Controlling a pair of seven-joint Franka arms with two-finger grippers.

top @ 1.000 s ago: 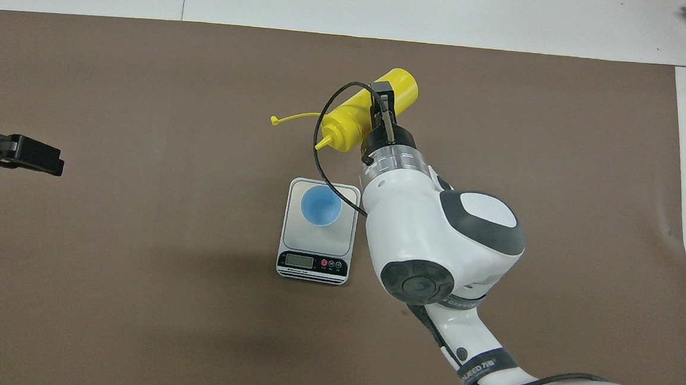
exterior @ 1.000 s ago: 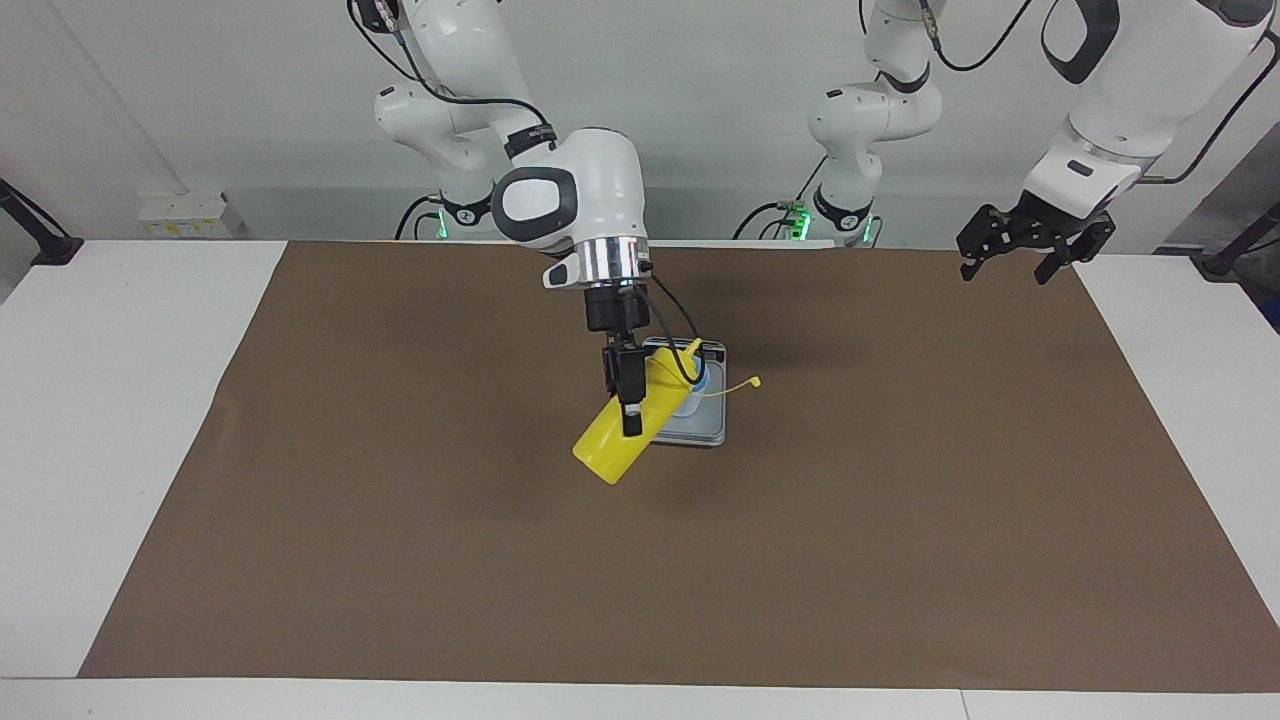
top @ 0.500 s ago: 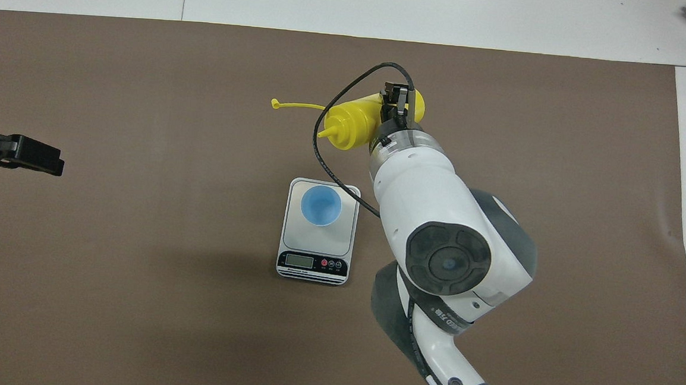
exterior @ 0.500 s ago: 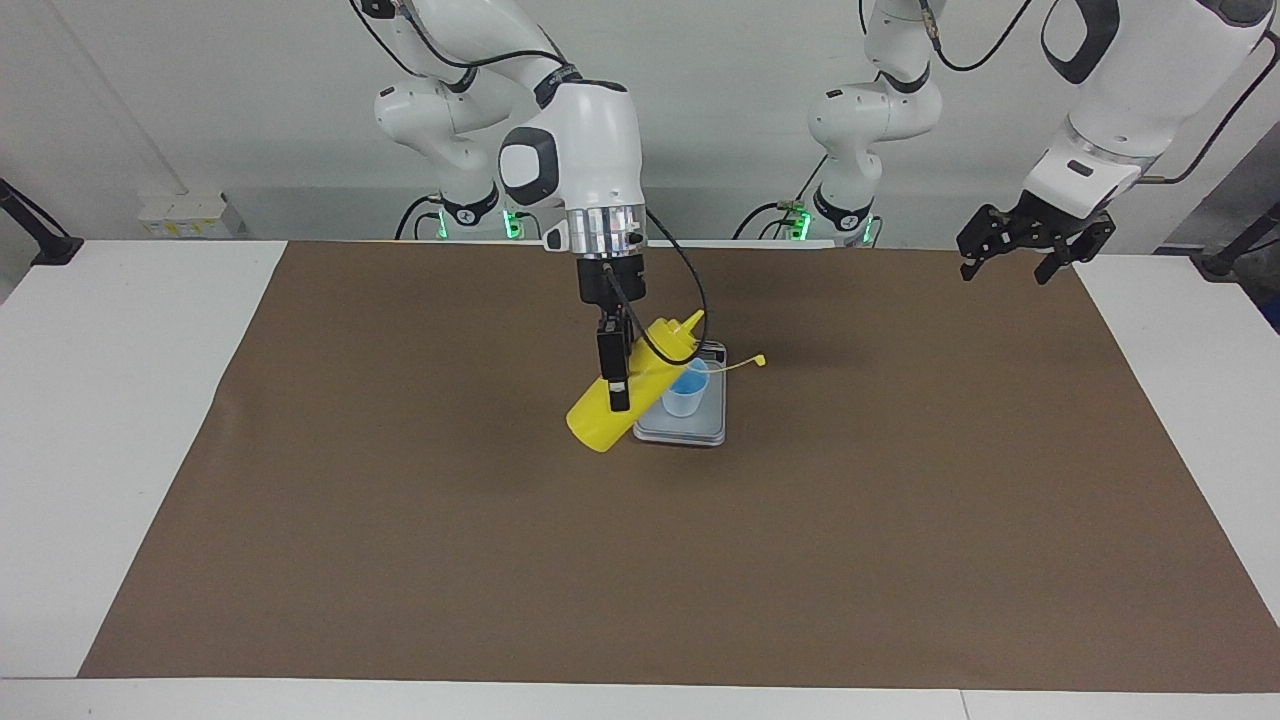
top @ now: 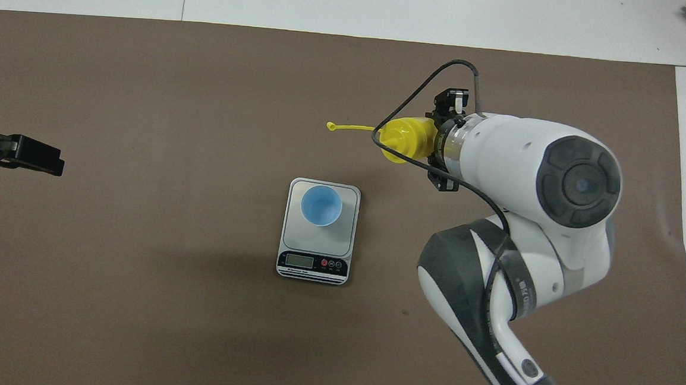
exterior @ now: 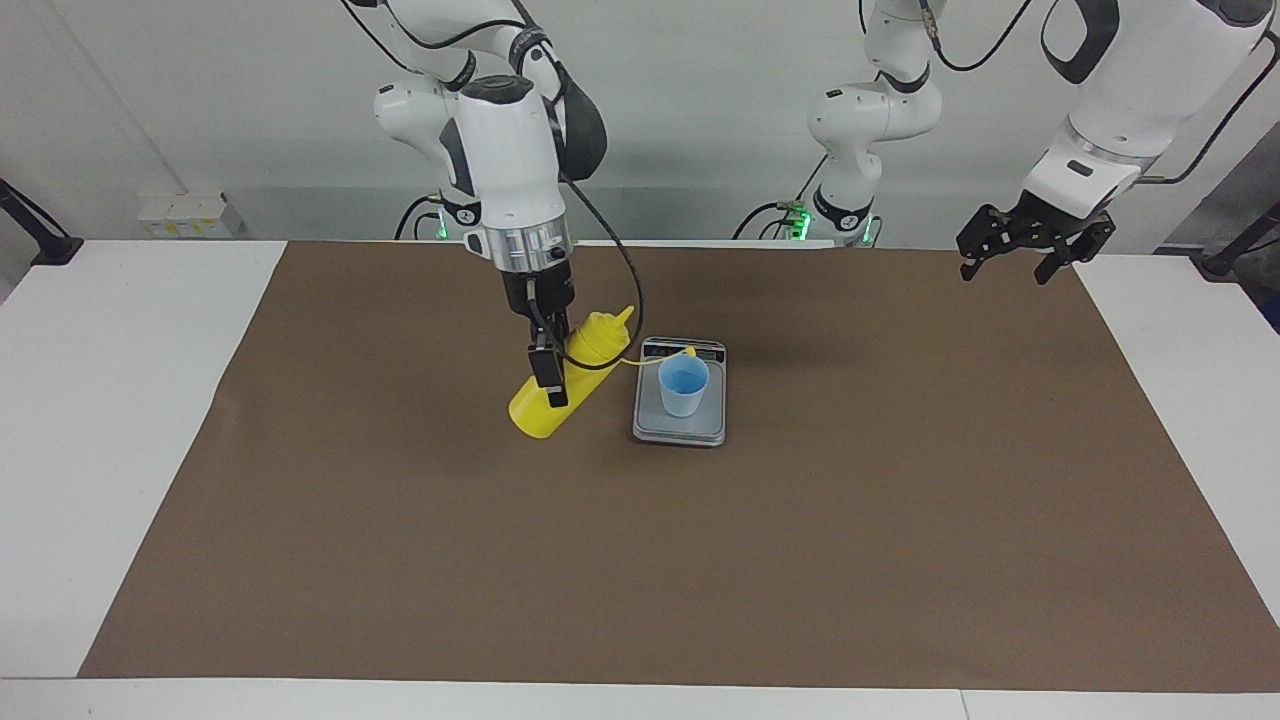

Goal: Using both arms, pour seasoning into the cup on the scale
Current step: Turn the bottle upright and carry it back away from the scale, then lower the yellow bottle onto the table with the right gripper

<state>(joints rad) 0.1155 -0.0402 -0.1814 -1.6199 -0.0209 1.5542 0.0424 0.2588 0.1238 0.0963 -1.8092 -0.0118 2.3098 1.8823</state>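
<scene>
Right gripper [exterior: 548, 375]: closed on the body of the seasoning bottle, fingers clamped across its lower half; it hangs over the brown mat, toward the right arm's end of the table from the scale.
Seasoning bottle [exterior: 560, 392]: yellow, held tilted, base down toward the mat and nozzle raised and pointing toward the scale. Whether the base touches the mat cannot be told.
Bottle cap [top: 330, 125]: off the nozzle, trailing on its thin yellow tether out toward the scale side.
Cup [exterior: 684, 386]: light blue, upright, standing on the scale's platform. Apart from the bottle; the nozzle is not over it.
Scale [exterior: 652, 425]: flat, silver-grey, lying on the mat near the middle of the table, its display edge [top: 313, 264] on the side nearer to the robots.
Left gripper [exterior: 1020, 250]: fingers apart, holding nothing, raised over the middle of the mat's edge at the left arm's end of the table, well apart from the scale. This arm waits.
Mat [exterior: 900, 520]: brown sheet covering most of the white table [exterior: 120, 400].
Right arm cable [top: 421, 90]: black, looping from the wrist over the bottle.
</scene>
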